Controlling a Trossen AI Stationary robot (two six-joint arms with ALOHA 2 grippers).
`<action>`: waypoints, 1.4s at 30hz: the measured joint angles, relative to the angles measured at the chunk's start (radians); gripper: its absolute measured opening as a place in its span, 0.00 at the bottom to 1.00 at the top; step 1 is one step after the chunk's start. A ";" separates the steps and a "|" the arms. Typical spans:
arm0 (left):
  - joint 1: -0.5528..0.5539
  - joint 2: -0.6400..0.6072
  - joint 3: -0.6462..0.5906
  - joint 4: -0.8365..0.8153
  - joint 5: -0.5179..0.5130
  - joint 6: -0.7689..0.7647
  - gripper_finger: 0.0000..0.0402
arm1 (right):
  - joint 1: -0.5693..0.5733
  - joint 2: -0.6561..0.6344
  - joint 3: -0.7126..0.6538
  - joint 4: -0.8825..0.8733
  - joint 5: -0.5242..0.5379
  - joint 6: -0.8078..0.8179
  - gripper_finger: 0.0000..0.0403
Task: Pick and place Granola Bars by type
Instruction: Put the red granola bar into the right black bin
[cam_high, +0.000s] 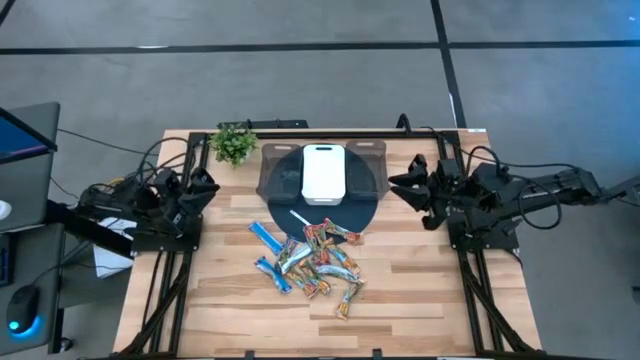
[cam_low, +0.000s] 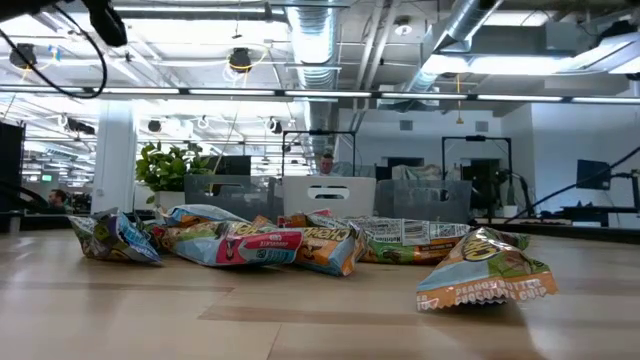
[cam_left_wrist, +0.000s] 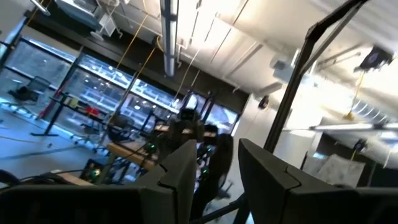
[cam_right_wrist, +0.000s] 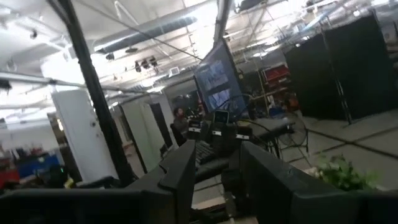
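The table (cam_high: 420, 290) has a light wooden plank top with a dark frame along its edges. A heap of granola bars (cam_high: 315, 262) in shiny wrappers lies near the middle, some overlapping; a blue one (cam_high: 268, 237) sits at the heap's left edge. A thin white stick (cam_high: 300, 219) lies just behind the heap. Farther back rests a dark round mat (cam_high: 368, 205) carrying a white tray (cam_high: 324, 173). A small green plant (cam_high: 234, 143) stands at the back left corner.
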 joint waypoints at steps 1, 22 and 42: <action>0.000 0.017 0.019 -0.010 0.000 0.015 0.28 | 0.005 0.017 0.020 0.001 -0.001 0.000 0.30; 0.000 0.340 0.210 -0.011 0.071 0.121 0.28 | 0.049 0.372 0.276 -0.679 -0.024 0.179 0.30; 0.000 0.376 0.210 -0.131 -0.031 0.093 0.28 | 0.058 0.811 0.276 -0.691 0.081 0.327 0.31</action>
